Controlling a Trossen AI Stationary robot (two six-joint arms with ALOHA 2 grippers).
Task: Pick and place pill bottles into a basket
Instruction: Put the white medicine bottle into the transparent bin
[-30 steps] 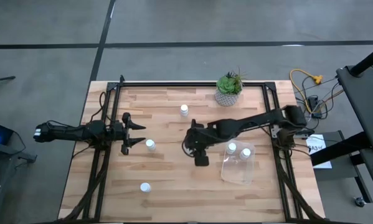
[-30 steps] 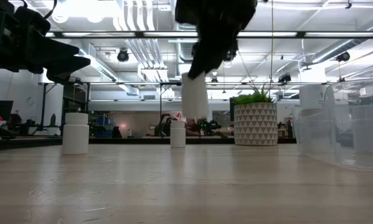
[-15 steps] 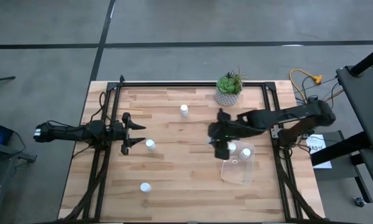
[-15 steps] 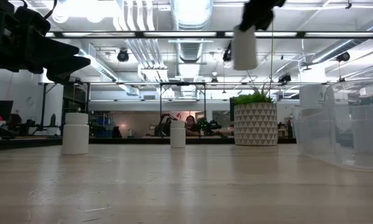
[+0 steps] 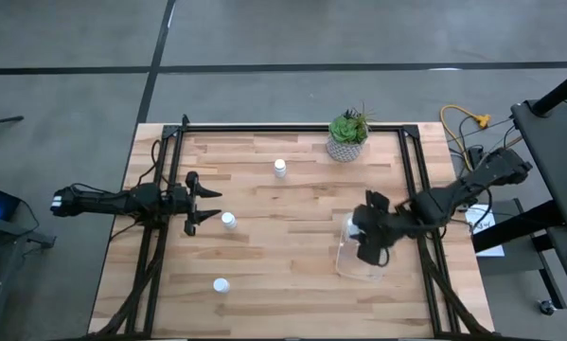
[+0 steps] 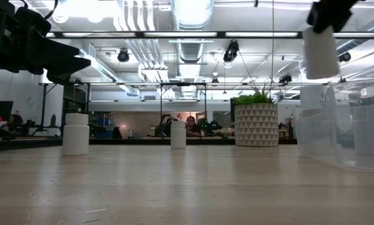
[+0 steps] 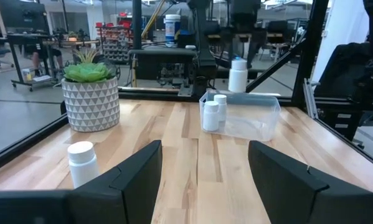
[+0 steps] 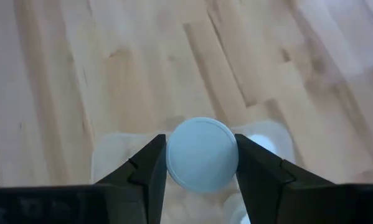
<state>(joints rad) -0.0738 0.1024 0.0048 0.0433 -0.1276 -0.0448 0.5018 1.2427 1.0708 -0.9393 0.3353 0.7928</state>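
Note:
My right gripper [image 5: 371, 248] is shut on a white pill bottle [image 6: 319, 51] and holds it in the air over the clear bin [image 5: 345, 262]. Two more bottles [image 7: 211, 115] stand in the bin. My left gripper [image 5: 207, 207] is open and empty at the table's left, right beside a standing bottle [image 5: 228, 221]. Another bottle [image 5: 280, 168] stands toward the far edge and a third [image 5: 221, 284] near the front edge. All three stand upright on their bases. My right gripper pinches the bottle between its two fingers [image 8: 150, 168] at its upper end, on opposite sides of the round cap [image 8: 202, 154]. The fingers come from above, pointing down. The bottle hangs below them, nearly upright, lifted clear above the bin.
A potted green plant [image 5: 347, 135] in a pale patterned pot stands at the far edge, right of centre. Black frame rails [image 5: 150, 256] run along the table's left and right sides. Bare wood [image 5: 283, 256] lies between the arms.
My right gripper has carried the bottle from the table's middle toward the right edge and a little nearer, and higher than a second ago. It now stands over the bin. The bottle has stayed upright in the hold.

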